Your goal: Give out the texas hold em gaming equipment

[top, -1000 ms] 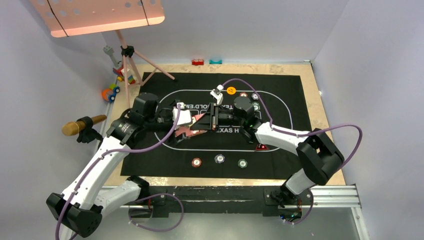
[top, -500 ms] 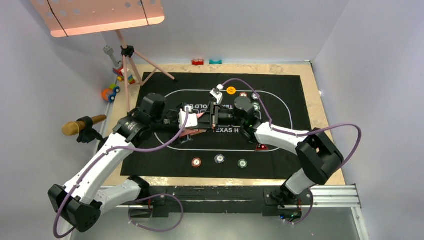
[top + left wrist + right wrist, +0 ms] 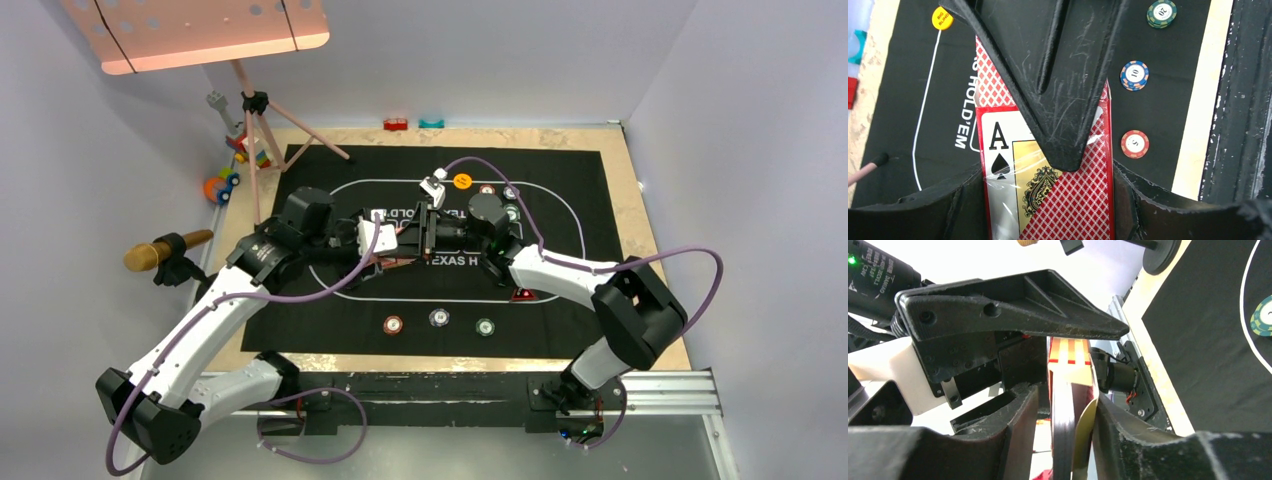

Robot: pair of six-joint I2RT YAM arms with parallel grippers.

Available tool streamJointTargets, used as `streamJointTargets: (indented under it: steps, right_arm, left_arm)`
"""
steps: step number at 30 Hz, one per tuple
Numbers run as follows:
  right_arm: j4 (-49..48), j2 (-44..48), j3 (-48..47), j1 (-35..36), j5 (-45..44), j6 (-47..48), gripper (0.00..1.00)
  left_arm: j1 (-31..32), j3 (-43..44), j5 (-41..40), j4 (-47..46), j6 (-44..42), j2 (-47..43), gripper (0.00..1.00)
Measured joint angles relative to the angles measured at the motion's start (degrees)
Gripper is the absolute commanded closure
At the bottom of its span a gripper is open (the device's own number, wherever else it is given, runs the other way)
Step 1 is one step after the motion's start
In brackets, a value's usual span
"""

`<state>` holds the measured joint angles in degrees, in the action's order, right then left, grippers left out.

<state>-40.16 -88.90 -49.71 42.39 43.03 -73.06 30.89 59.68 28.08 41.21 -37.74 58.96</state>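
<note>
Both arms' fingers (image 3: 1068,125) crowd the card box (image 3: 1068,200).

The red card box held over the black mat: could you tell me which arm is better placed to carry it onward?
Probably the left: its hand is clamped across the red card box, while the right hand looks looser around the box's end.

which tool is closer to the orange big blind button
Right. The right tool is beside the orange big blind button, just nearer the arm bases; the left tool is further off toward the mat's left, both meeting at the card deck.
</note>
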Motion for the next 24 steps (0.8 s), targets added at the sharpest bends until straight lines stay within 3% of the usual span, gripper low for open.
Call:
streamJointTargets:
  steps: [4,8,19,22,24]
  right_arm:
    - [0.96,0.13,0.0,0.11,-0.02,0.92,0.38]
    - [4.79,1.7,0.0,0.33,-0.46,3.02,0.38]
    - [9.51,3.23,-1.25,0.98,-1.92,5.16,0.75]
    - [11.58,3.04,-2.14,1.44,-2.47,5.4,0.84]
    - [13.27,3.02,-2.84,1.73,-3.04,5.73,0.9]
  left_arm:
    - [0.0,0.0,-0.04,0.9,1.53,-0.02,0.59]
    - [0.0,-1.29,0.09,0.79,3.72,-1.03,0.6]
    - [0.0,-4.07,0.57,-1.25,9.68,-4.17,0.62]
    - [-0.04,-4.35,0.24,-1.33,9.81,-4.85,0.56]
    - [-0.09,-4.85,-0.02,-1.55,9.77,-5.09,0.44]
